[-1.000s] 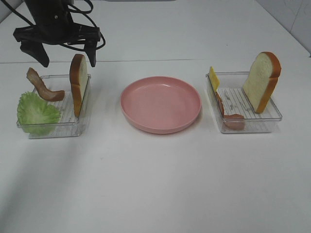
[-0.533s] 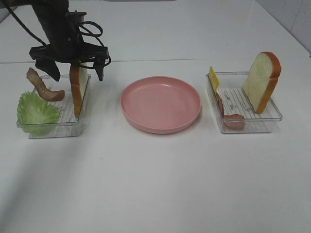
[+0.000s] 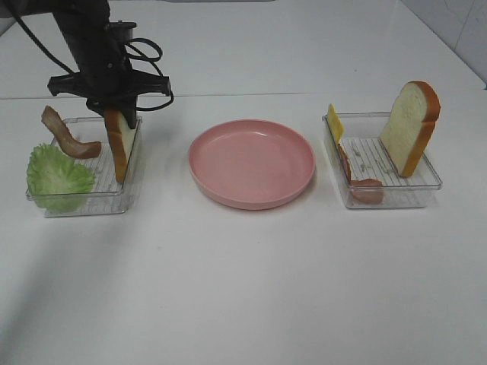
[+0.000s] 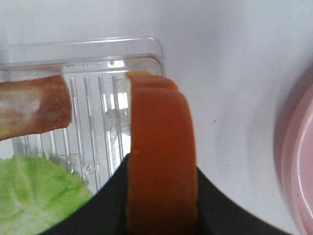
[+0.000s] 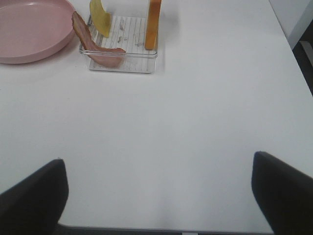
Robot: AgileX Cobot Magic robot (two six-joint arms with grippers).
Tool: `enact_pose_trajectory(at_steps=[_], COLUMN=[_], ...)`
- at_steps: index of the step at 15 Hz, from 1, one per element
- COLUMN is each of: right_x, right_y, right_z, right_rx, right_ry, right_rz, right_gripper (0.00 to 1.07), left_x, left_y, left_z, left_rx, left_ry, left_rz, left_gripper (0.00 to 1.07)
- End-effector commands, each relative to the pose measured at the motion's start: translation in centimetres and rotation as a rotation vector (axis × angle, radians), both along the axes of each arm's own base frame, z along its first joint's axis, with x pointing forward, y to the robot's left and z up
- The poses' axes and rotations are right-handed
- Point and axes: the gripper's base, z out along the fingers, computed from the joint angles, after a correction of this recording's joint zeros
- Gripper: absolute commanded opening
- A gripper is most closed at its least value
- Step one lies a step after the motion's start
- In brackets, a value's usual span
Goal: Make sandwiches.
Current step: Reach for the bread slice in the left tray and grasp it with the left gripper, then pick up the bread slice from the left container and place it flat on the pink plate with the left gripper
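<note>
Left gripper [image 3: 114,112] clamping upright bread slice [image 3: 122,152] across faces, near top crust, at 3 o'clock of tray [image 3: 99,207]. Slice looking light, spongy, squashable. Right gripper [image 5: 159,196] hanging wide apart, empty.

The table [image 3: 243,289] holds two clear trays (left tray [image 3: 106,204], right tray [image 3: 403,196]), two bread slices (left slice [image 3: 120,148], right slice [image 3: 409,128]), two bacon strips (left strip [image 3: 68,138], right strip [image 3: 365,185]), one lettuce leaf [image 3: 57,175], one cheese square [image 3: 335,122] and one pink plate [image 3: 251,163].
</note>
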Motion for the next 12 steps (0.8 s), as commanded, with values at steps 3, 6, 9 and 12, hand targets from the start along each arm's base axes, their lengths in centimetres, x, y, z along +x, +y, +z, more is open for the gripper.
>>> enact_pose_trajectory(at_steps=[3,6,9,12], right_x=[-0.3,-0.3,-0.3,-0.3], right_y=[0.0,0.0,0.0,0.0], right_z=[-0.1,-0.1,-0.1,-0.1], right_rx=[-0.005,-0.005,-0.005,-0.005], right_ry=[-0.031,-0.031,-0.031,-0.031], right_rz=[0.000,0.000,0.000,0.000], right_gripper=[0.99,0.99,0.99,0.99], left_x=[-1.3,-2.4,-3.4,-4.1], left_y=[0.2,0.7,0.4,-1.1], left_z=[3.3,7.1,10.7,12.8], left_rx=[0.013,0.008,-0.081,-0.251], left_ry=[0.021,-0.027,-0.103,-0.151], left_rz=[0.000,0.000,0.000,-0.037], left_gripper=[0.00,0.00,0.00,0.00])
